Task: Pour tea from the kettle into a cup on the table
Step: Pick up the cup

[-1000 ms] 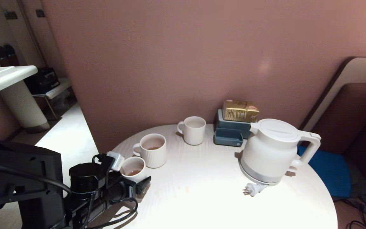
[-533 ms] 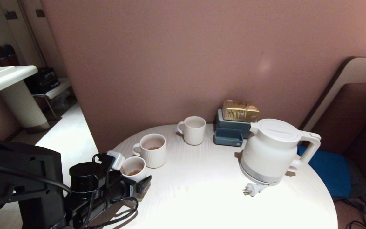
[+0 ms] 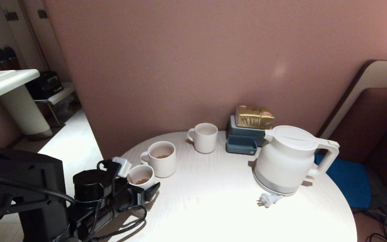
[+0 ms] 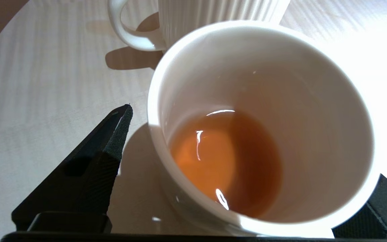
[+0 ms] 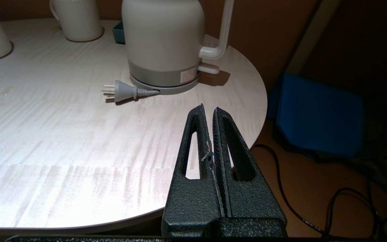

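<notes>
The table [image 3: 220, 205] is round and white, with faint grain lines, and everything for the task stands on it. The kettle [image 3: 289, 161] sits upright near the right edge on its grey-banded base, lid flat, short spout toward the mugs, angular handle out to the right; its plug [image 3: 266, 200] lies loose in front of it.

Two ribbed mugs [image 3: 160, 158] stand toward the back left. In front of the nearer one, at the table's left edge, is the cup [image 3: 141, 176], small, smooth, handleless and upright, with a shallow pool of reddish-brown tea [image 4: 225, 161] in its bottom.

The left gripper [image 3: 136, 196] is level with the cup, fingers released and spread wide. The cup stands between them; one finger [image 4: 92, 168] is beside the wall and apart from it, the other barely shows at the opposite side. The cup's axis is vertical, square to the fingers.

The right gripper [image 5: 209, 109] hangs off the table's near right edge, clenched on nothing. The kettle lies ahead of it, across bare tabletop, the handle on the right side. That arm is clearly the nearer to the kettle, so a grasp on the handle would likely fall to it.
</notes>
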Robot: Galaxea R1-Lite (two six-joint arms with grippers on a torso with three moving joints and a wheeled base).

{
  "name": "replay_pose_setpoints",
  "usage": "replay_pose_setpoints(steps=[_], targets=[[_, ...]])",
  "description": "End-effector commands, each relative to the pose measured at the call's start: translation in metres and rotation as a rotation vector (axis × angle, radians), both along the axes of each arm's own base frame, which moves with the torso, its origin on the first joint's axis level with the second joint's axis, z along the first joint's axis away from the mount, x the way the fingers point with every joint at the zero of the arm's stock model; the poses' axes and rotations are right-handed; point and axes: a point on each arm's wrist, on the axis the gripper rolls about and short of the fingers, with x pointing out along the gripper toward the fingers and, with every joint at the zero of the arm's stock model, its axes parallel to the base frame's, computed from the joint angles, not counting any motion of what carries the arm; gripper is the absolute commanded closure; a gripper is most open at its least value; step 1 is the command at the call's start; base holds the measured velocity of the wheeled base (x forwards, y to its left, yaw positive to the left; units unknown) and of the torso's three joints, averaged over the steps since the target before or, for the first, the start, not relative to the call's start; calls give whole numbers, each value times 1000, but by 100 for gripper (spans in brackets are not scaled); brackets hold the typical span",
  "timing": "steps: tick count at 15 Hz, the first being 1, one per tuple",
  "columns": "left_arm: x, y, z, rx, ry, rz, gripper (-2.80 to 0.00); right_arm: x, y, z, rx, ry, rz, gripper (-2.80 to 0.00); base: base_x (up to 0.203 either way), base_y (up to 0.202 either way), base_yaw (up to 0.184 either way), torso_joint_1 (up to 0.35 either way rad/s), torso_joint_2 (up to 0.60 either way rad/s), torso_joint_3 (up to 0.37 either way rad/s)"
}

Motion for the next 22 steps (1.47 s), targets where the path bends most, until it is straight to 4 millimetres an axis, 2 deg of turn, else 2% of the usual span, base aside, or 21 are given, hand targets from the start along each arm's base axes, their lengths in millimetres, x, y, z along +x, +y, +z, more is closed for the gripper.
replay_pose_setpoints(steps=[1,11,12,19,22], targets=[[2,-1,2,-15,-37,1,-280,0,0,0,0,1,0,0,0,0,0,0,0,0],[2,-1,5,-20,-45,1,-280,0,0,0,0,0,0,0,0,0,0,0,0,0],[2,-1,4,-19,-43,3,0,0,0,0,0,1,0,0,0,0,0,0,0,0],[3,-1,5,-20,-50,9,0,0,0,0,0,0,0,0,0,0,0,0,0,0],[1,0,15,-34,-80,9,0,0,0,0,-2,1,0,0,0,0,0,0,0,0]])
